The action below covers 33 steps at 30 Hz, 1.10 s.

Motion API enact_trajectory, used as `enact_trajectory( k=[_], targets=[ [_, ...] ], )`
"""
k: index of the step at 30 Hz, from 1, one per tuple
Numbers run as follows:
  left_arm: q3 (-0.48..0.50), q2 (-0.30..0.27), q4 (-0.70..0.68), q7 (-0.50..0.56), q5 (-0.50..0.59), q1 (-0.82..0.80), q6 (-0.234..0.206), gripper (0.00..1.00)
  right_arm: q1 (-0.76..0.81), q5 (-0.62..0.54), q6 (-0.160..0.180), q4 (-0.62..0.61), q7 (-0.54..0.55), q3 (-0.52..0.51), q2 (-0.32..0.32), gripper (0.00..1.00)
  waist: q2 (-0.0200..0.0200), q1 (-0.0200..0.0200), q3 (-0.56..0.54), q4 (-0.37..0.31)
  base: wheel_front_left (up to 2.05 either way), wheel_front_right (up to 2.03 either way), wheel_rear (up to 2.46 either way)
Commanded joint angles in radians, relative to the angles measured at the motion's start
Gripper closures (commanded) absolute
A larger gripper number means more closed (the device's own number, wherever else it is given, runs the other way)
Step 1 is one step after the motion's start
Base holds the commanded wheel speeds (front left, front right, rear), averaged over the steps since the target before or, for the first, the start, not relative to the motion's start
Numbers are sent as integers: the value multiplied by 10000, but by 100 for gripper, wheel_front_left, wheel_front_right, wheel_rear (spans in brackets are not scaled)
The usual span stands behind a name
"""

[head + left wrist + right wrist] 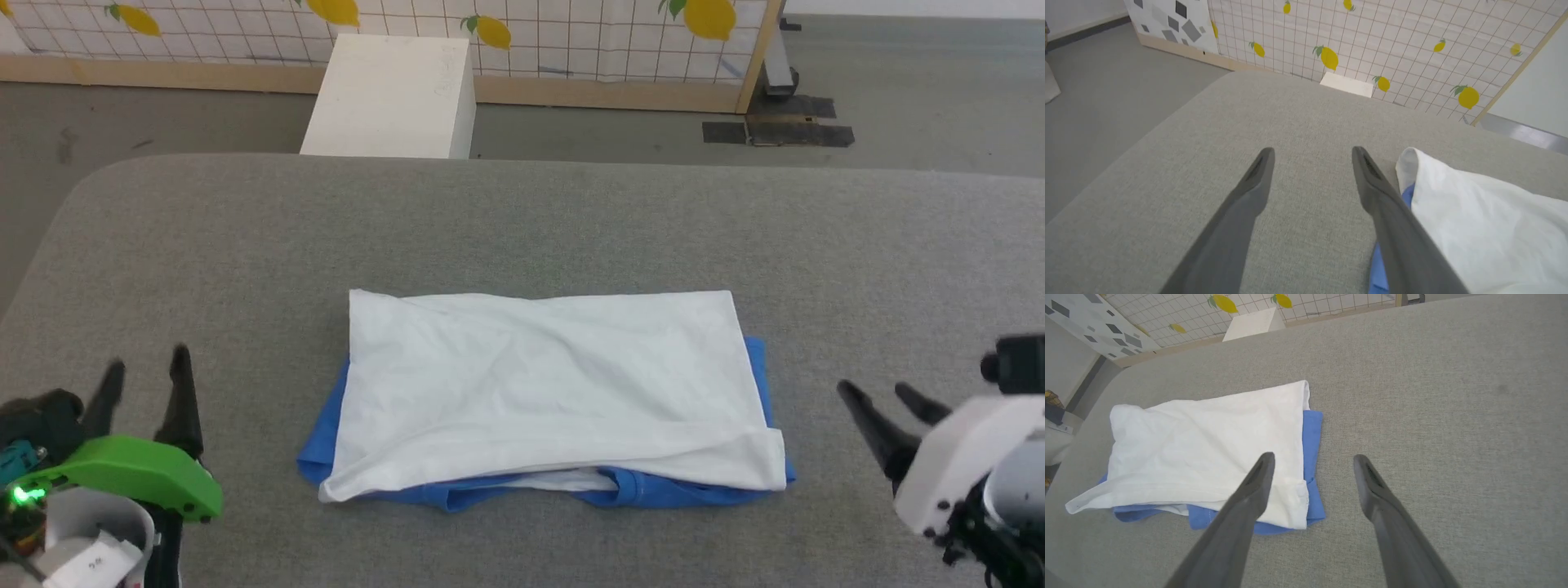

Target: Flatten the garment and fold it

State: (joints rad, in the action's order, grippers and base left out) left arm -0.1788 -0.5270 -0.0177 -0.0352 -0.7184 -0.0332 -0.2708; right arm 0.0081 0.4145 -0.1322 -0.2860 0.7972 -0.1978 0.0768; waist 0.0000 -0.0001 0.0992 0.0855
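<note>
Neckband (630, 483) beneath folded garment (539, 384), head view

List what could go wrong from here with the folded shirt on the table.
1. The garment is folded unevenly: blue fabric sticks out under the white top layer along the near edge, so the stack may slump or open if nudged.
2. The open left hand is raised well clear of the garment's edge; sweeping low into it could snag and drag the fold.
</note>
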Motion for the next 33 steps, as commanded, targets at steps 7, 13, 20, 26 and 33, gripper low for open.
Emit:
enact_trajectory(
  k=[7, 13, 20, 26, 33],
  targets=[
    [-233, 143, -460, -2236, 2198, -747, 797, 0, -1917, -1804, 15, 1789, 1052, 1200, 276, 0, 0, 1, 501, -90, 0, 0, 0],
    [552, 1422, -1497, -2262, 3865, -875, 1260, 0, -3112, -2759, 15, 3796, 1135, 1999, 326, 0, 0, 1, 1061, 208, 0, 0, 0],
    [1526, 2580, -1304, -2264, 4523, -621, 2227, 0, -3585, -3125, 15, 5687, 980, 2637, 290, 0, 0, 1, 1418, 460, 0, 0, 0],
    [2054, 3115, -1045, -2265, 4827, -561, 2756, 0, -3714, -2519, 15, 6049, 840, 2537, 325, 100, 0, 1, 1354, 403, 0, 0, 0],
    [2536, 3547, -955, -2265, 5107, -455, 3233, 0, -3477, -2067, 15, 5300, 799, 1469, 1191, 100, 0, 1, 1090, 187, 0, 0, 0]
  ],
)
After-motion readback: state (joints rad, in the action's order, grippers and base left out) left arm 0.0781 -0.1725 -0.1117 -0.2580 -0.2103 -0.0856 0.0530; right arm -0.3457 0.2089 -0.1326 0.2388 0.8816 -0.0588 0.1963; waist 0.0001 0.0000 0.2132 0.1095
